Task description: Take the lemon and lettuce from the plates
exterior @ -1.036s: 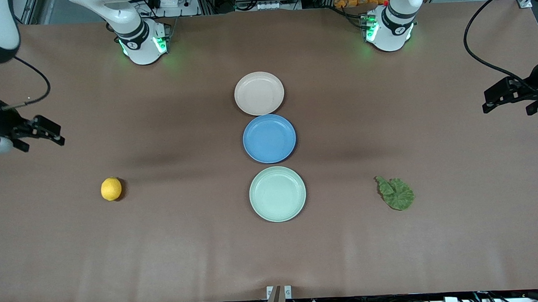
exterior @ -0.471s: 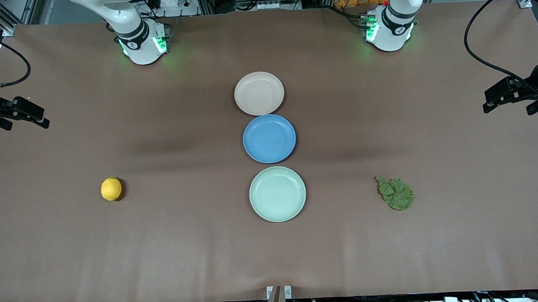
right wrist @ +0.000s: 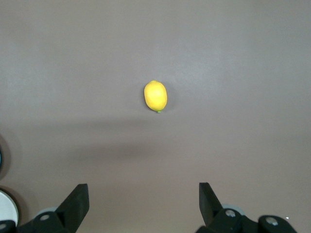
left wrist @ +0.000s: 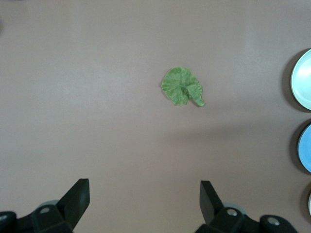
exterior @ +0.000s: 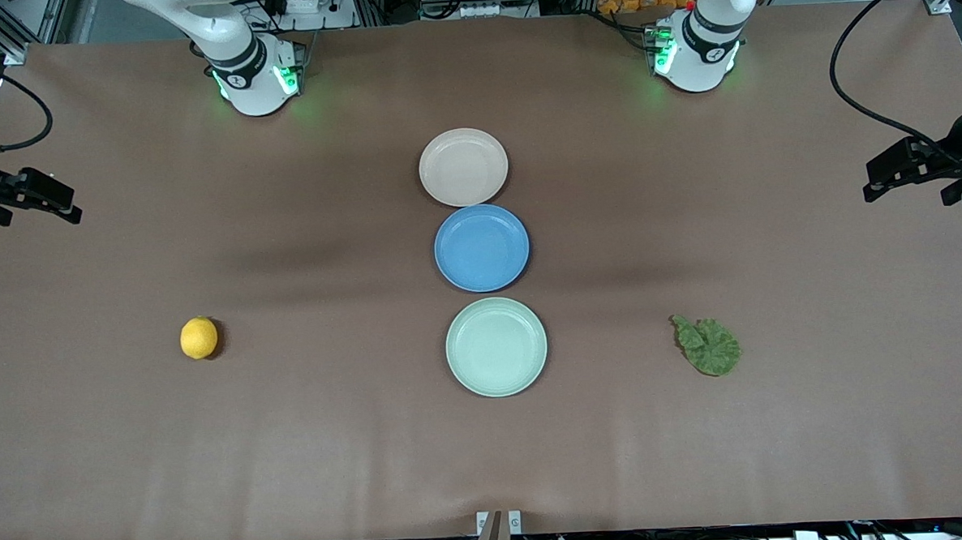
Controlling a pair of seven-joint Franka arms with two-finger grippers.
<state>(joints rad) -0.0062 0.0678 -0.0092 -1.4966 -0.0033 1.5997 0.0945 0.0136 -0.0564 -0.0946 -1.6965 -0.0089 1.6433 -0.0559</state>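
The yellow lemon (exterior: 199,337) (right wrist: 155,96) lies on the bare brown table toward the right arm's end, not on a plate. The crinkled green lettuce (exterior: 707,346) (left wrist: 182,87) lies on the table toward the left arm's end. Both the beige plate (exterior: 463,167) and the mint plate (exterior: 496,346) are empty, mid-table. My right gripper (exterior: 60,199) (right wrist: 143,186) hangs open and empty at the right arm's end of the table. My left gripper (exterior: 871,181) (left wrist: 144,183) waits open and empty at the left arm's end.
An empty blue plate (exterior: 482,248) sits between the beige and mint plates. The two arm bases (exterior: 255,73) (exterior: 695,50) stand at the table edge farthest from the front camera. A black cable (exterior: 864,107) loops over the table's left-arm end.
My right gripper has drawn back toward the right arm's end of the table, then nearly stopped. The left arm, the lemon and the lettuce have not moved.
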